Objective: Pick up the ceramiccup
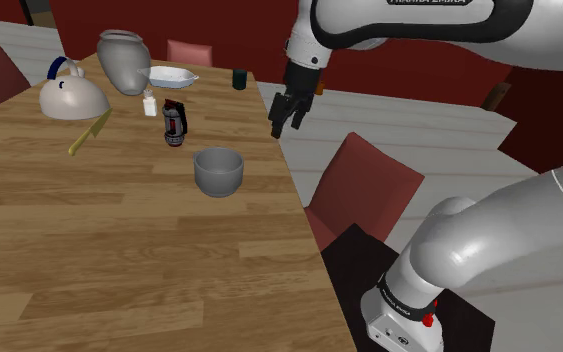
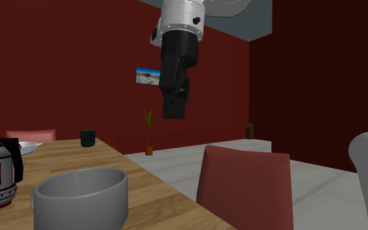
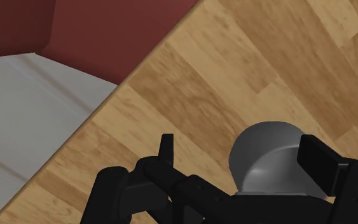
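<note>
Gripper (image 1: pixel 287 116) status: I am holding it open and empty, with the two fingers (image 3: pixel 166 151) standing apart in the wrist view and nothing touching them.

Progress:
1. Approach: I am judging this as partly done. I am hovering over the table (image 1: pixel 119 260) near its edge, above and to the side of the grey cup (image 1: pixel 218 171).
2. Descent: not yet done. The cup is sitting upright on the table, well apart from the fingers.
3. Grasp and lift: not yet done.

Target location: the cup is standing near the table edge, with a red-and-black pot (image 1: pixel 174 123) beyond it and a red chair (image 1: pixel 364 185) beside the table.

View comparison:
- Shoulder view: this is showing the whole layout, including a kettle (image 1: pixel 69 95) and a small dark cup (image 1: pixel 239 79) at the far end.
- Second exterior view: this is showing height. The gripper (image 2: pixel 174 111) is hanging well above the cup (image 2: pixel 81 196).
- Wrist view: this is showing finger spacing and aim. The cup (image 3: pixel 266 156) is appearing between the fingers, nearer one of them, so I am judging the gripper (image 3: pixel 240 151) as needing centring before descent.
</note>
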